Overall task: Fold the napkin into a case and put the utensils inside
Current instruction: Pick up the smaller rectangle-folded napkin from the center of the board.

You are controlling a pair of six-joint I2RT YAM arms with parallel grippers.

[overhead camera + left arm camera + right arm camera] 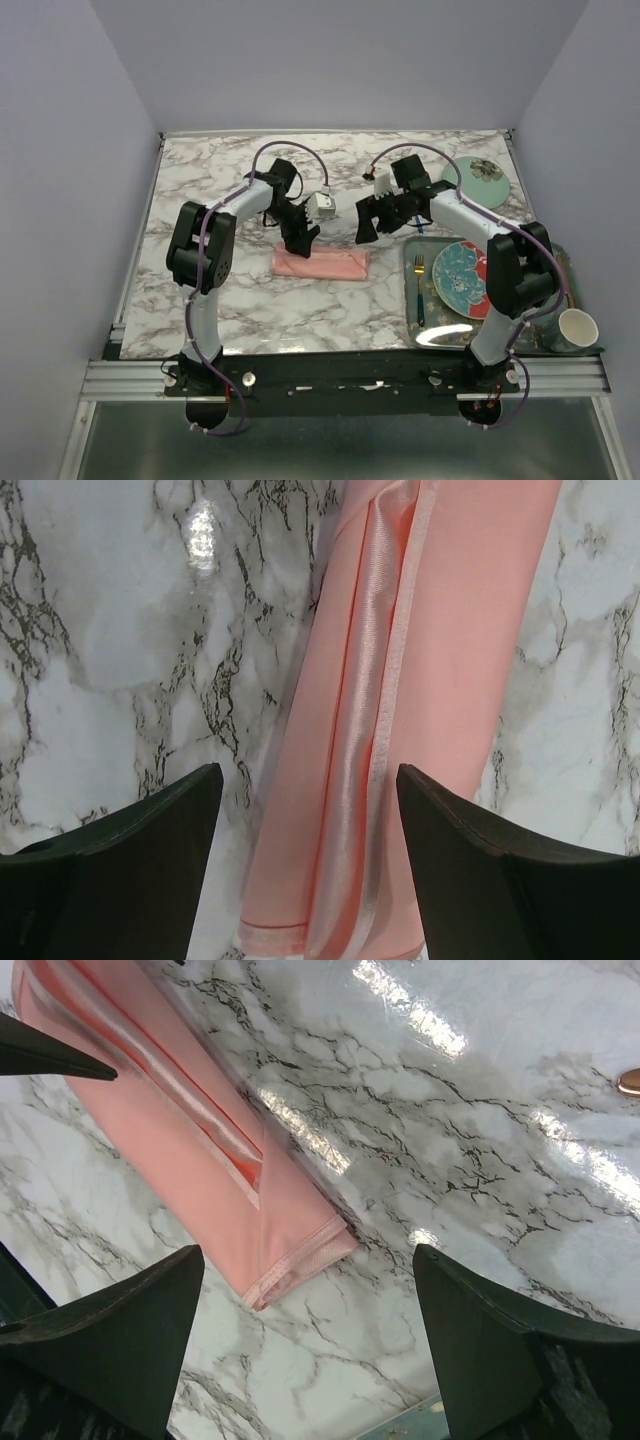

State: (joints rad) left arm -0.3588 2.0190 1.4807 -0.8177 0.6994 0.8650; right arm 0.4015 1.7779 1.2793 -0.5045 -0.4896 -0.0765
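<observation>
Marble covers the table (200, 300) in the top view, and we see the napkin (320, 264) lying near its middle, folded into a narrow pink strip running left to right. The left gripper (300, 238) hangs just above the strip's left part, and the right gripper (366, 226) is above and just beyond its right end; neither holds anything. Along the table's right edge sits a tray (412, 330) carrying a patterned plate (462, 278) with a teal-handled fork (419, 300) beside it. A cup (577, 328) stands by the tray's near right corner, and a green plate (482, 182) lies towards the table's far right corner. From the left wrist we look down on the folded cloth running between two dark fingers (140, 870) that stand wide apart, clear of the satin. From the right wrist we find the fingers (500, 1350) likewise spread, with the strip's hemmed end on bare marble between them, touching neither
</observation>
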